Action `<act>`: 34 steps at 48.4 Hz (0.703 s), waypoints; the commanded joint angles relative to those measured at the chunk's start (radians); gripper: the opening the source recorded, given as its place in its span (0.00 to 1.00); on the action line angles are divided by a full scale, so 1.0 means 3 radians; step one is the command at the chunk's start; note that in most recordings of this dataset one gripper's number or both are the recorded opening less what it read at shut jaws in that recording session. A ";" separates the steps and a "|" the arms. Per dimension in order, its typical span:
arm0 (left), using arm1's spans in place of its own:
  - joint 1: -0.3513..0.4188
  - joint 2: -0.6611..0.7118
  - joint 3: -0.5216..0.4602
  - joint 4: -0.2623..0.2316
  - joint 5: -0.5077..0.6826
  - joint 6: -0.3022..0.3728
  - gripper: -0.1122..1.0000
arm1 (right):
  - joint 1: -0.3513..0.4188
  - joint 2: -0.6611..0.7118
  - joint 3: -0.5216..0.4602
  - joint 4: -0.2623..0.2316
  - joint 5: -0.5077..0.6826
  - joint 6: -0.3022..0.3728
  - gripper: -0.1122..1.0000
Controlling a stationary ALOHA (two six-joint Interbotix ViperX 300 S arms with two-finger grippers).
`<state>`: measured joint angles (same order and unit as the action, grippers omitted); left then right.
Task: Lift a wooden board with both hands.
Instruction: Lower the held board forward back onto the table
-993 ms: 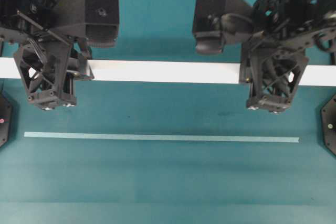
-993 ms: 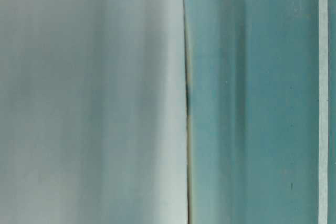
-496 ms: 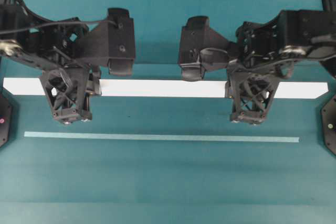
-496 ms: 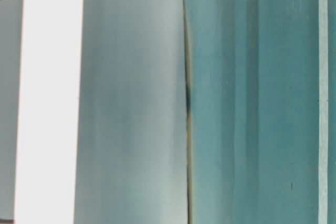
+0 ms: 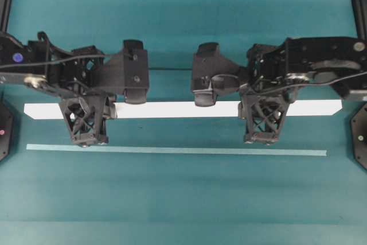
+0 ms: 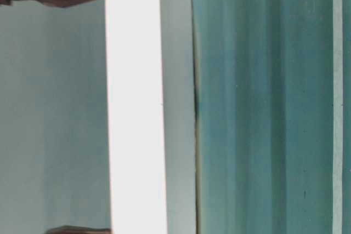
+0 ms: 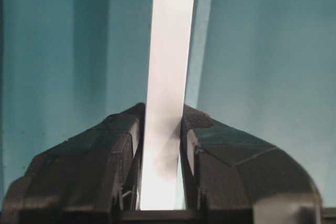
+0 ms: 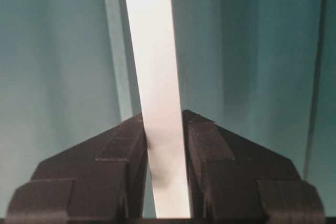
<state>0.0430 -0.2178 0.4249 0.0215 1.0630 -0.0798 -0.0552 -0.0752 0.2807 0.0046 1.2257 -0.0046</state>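
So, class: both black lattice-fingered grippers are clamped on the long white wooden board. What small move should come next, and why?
Probably a short, even move of both arms together, keeping the long white wooden board level. The left gripper and right gripper each pinch it between their fingers near opposite ends, and it looks level above the thin pale teal strip, so uneven motion could tilt or twist it.

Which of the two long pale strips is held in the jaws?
The wide white board, gripped near both ends. The thin pale teal strip lies free on the table, nearer the bottom of the overhead view.
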 commanded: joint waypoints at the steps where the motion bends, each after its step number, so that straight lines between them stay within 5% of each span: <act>1: 0.0005 -0.0015 0.0072 0.0005 -0.0087 -0.0005 0.26 | 0.0000 0.0046 0.0036 -0.0005 -0.0087 -0.0041 0.30; 34: 0.0020 0.0291 0.0619 0.0005 -0.0931 -0.0005 0.26 | 0.0031 0.0343 0.0532 0.0020 -0.0879 -0.0138 0.30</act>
<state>0.0460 -0.1335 0.6105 0.0215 0.7946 -0.0798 -0.0522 0.0215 0.4310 0.0061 0.9802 -0.0399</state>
